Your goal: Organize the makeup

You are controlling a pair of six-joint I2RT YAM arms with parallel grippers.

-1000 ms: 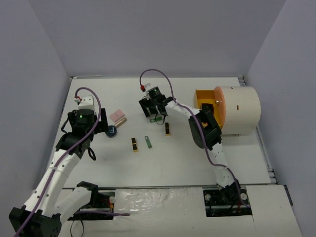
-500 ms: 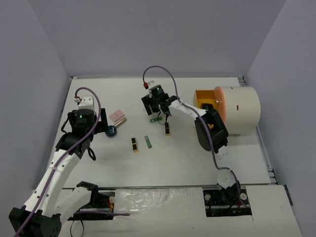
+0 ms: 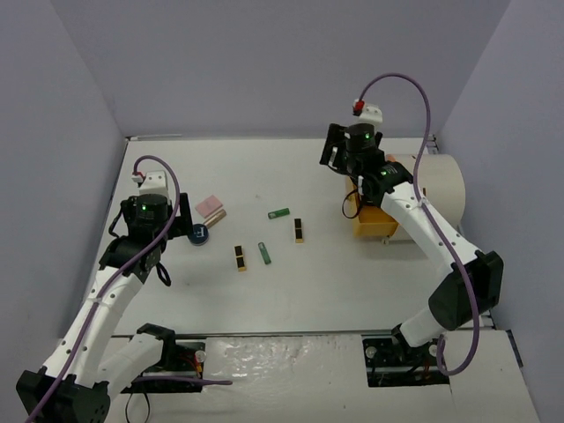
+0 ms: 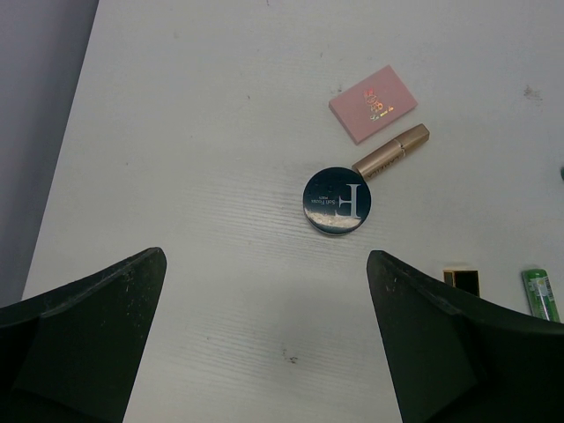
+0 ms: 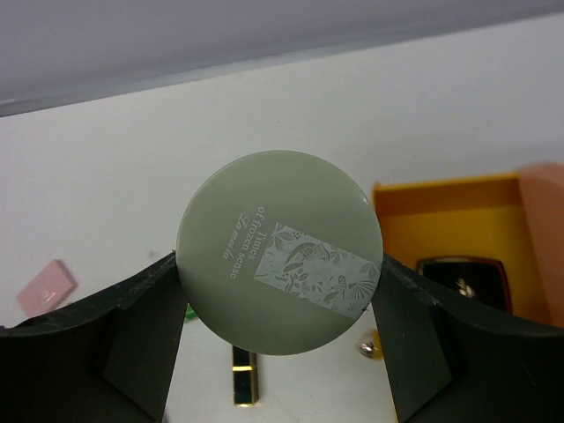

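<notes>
Left gripper (image 4: pixel 264 256) is near the table's left edge, jaws spread wide, holding nothing. Under it lies a dark blue round compact (image 4: pixel 337 200), with a rose-gold tube (image 4: pixel 391 150) just beside it and a pink rectangular palette (image 4: pixel 372 103) beyond.

Mid-table: two black-and-gold lipsticks (image 3: pixel 240 257) and two green tubes (image 3: pixel 264 253), lying apart.

Toward the far edge, the right gripper (image 5: pixel 278 273) clamps a pale green round compact (image 5: pixel 279 252) by its rim, off the table, just left of the open orange drawer (image 5: pixel 441 198). A black compact (image 5: pixel 464 271) lies inside the drawer. A cream drum (image 3: pixel 436 185) stands by the right edge.
</notes>
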